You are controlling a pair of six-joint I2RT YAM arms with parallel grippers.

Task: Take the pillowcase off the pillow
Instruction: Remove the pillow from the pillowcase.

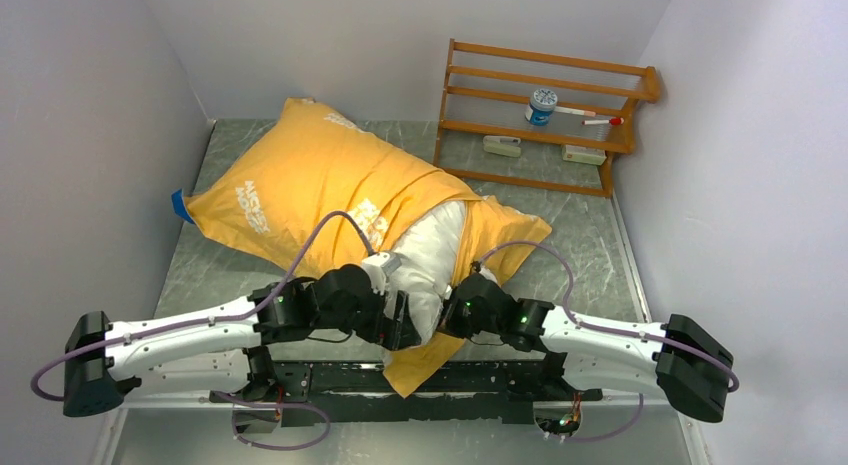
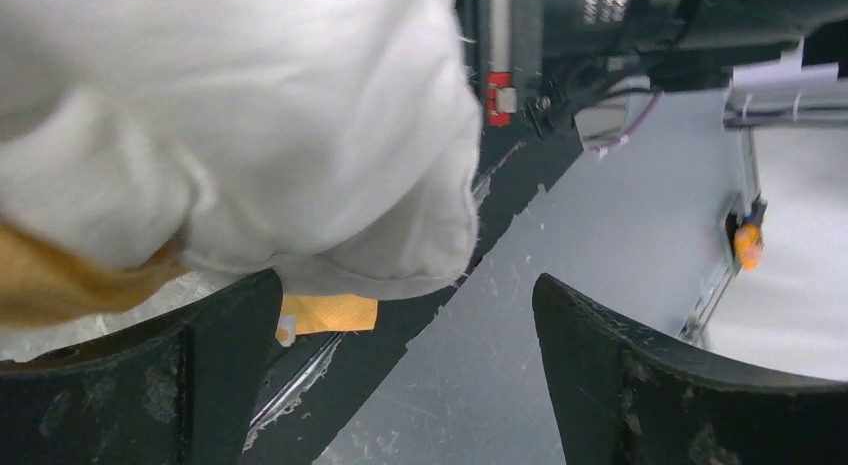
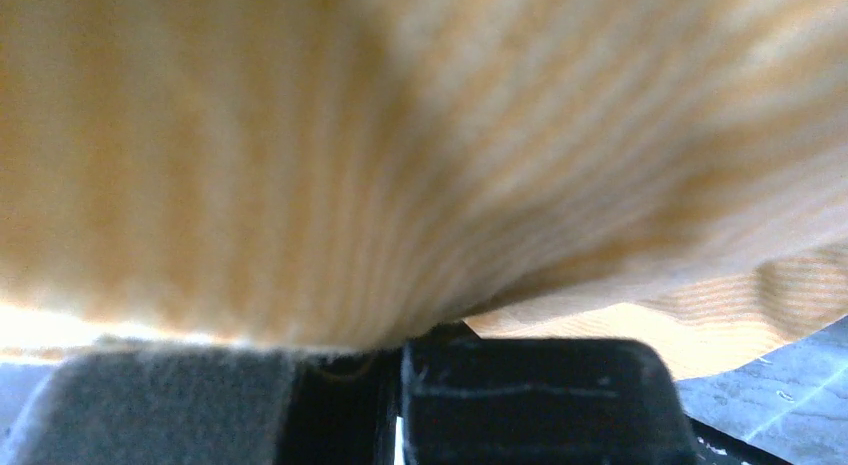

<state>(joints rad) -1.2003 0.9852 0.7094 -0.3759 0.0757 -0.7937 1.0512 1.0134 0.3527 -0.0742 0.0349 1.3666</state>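
Observation:
The pillowcase (image 1: 310, 175) lies orange-yellow side up with white lettering, and a blue corner peeks out at its left. The white pillow (image 1: 435, 255) bulges out of its open near end. My left gripper (image 1: 405, 323) sits at that exposed end. In the left wrist view it (image 2: 405, 315) is open, with the pillow (image 2: 250, 115) just above its left finger and a scrap of pillowcase (image 2: 330, 312) behind. My right gripper (image 1: 457, 310) is at the pillow's right side. In the right wrist view it (image 3: 400, 360) is shut on the pillowcase (image 3: 400, 135), which drapes over it.
A wooden rack (image 1: 545, 115) stands at the back right, holding a blue-and-white jar (image 1: 541, 105), a pen (image 1: 600, 118) and small white boxes. Grey walls close in on the left, back and right. The black arm base rail (image 1: 330, 377) runs along the near edge.

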